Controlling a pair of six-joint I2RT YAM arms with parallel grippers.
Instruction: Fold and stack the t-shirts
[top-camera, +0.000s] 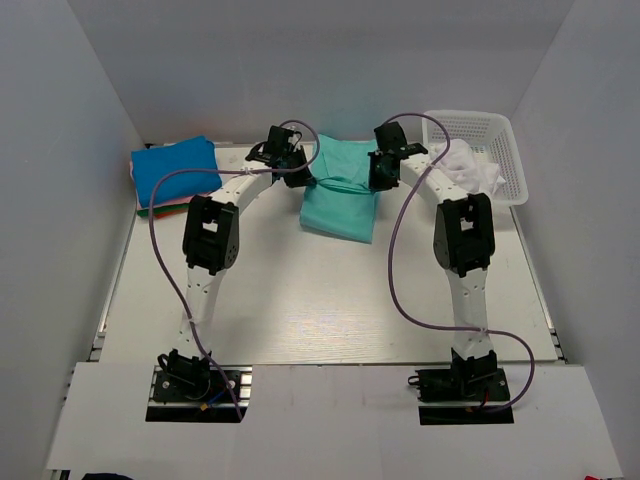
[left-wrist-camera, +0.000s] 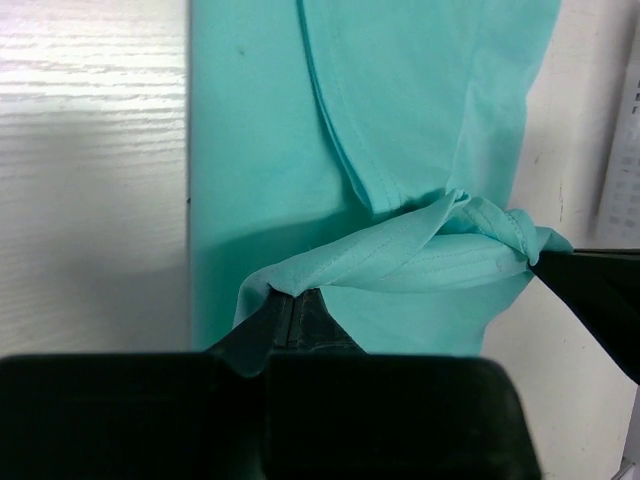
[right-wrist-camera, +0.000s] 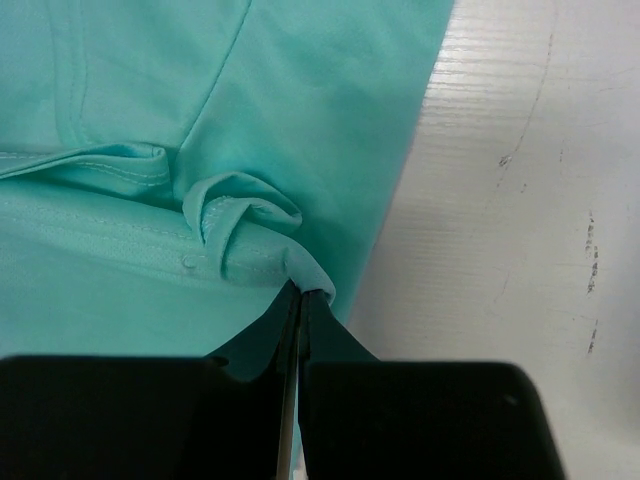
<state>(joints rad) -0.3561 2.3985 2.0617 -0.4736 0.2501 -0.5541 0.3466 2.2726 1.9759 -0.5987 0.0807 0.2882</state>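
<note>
At the far middle of the tabletop (top-camera: 300, 300) lies the teal-green t-shirt (top-camera: 340, 200), partly folded and flat except for one hemmed edge, which I lift at two points. My left fingers (left-wrist-camera: 262, 328) are closed on that edge toward its left end. My right fingers (right-wrist-camera: 328, 338) are closed on it toward its right end, where the cloth curls into a small twist just beside the pinch. Between the two grips the hem hangs slack and rumpled. The step in hand is, I judge, a fold of this edge across the body of the shirt. To do it well, I should first draw the grips slightly apart to take out the slack and the twist. I should then carry both at one height and one pace, lay the hem squarely on the opposite edge, and let go only once the cloth rests flat. A bright blue t-shirt (top-camera: 175, 168) lies folded at the far left, well apart. A white lattice basket (top-camera: 505, 140) holding white cloth stands at the far right. No brand, label or writing can be read anywhere.
</note>
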